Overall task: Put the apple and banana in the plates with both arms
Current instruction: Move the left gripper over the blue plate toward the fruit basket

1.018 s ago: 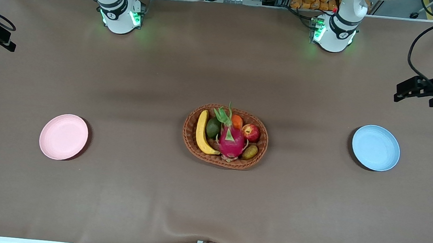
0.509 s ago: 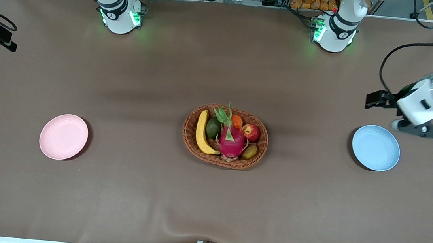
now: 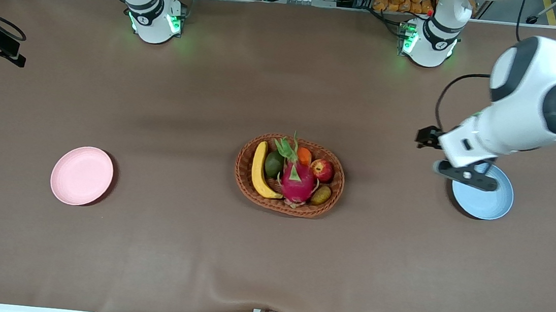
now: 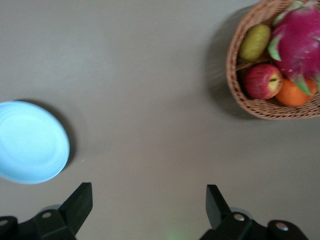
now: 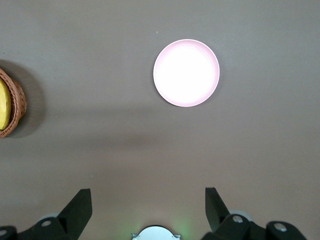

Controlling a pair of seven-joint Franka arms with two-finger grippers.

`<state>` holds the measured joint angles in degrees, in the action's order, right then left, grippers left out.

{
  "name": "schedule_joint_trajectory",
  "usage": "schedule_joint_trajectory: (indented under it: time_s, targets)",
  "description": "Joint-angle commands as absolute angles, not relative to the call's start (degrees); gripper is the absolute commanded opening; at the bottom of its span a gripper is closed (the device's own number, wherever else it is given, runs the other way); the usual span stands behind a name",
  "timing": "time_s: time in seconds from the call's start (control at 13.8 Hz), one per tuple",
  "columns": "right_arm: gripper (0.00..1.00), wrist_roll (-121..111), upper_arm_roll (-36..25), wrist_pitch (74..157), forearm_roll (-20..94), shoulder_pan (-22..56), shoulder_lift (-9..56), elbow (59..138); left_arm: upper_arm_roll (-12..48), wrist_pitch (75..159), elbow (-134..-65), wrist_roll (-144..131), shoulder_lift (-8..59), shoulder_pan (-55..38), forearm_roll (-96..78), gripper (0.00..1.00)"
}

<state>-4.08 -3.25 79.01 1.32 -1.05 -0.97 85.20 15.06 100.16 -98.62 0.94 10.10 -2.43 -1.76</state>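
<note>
While both pincers hang over bare counter [image 3: 187, 249] with fingers spread wide and nothing between them, the fruit sits untouched in the wicker basket [image 3: 286, 208] at the counter's middle. The banana [image 3: 258, 170] lies along the basket's wall toward the right arm's end, and the apple [image 3: 322, 170] rests against the wall toward the left arm's end. Between them crowd a big dragon fruit [image 3: 297, 177], a dark green fruit [image 3: 273, 164] just beside the banana, an orange fruit [image 3: 304, 155] touching the apple, and a small olive-green fruit [image 3: 321, 195] nearer the front camera than the apple. The left pincer [image 4: 149, 200] is over the open stretch between the basket and the blue plate [image 3: 483, 198], its wrist hardware overlapping the plate's rim in the front view. The right pincer [image 5: 148, 202] shows at the left edge of the front view, over bare counter near the pink plate [image 3: 82, 175], which lies well apart from the basket. Both plates hold nothing.
</note>
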Motion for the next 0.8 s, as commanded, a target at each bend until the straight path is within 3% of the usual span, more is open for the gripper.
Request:
schedule_joint_trajectory:
  time_s: [0.0,0.22,0.73]
  targets:
    - [1.0,-4.0,-3.4,78.7,0.2,-0.2,-1.4,85.5,18.6,109.9,-106.3,3.1,8.5,-1.7,1.9,1.0]
    - [1.0,-4.0,-3.3,78.7,0.2,-0.2,-1.4,85.6,20.6,120.4,-111.2,9.2,8.9,-1.8,2.3,1.0]
    - [1.0,-4.0,-3.3,79.2,0.2,0.4,-1.1,86.4,25.0,132.7,-111.4,14.8,17.5,-2.0,2.3,1.0]
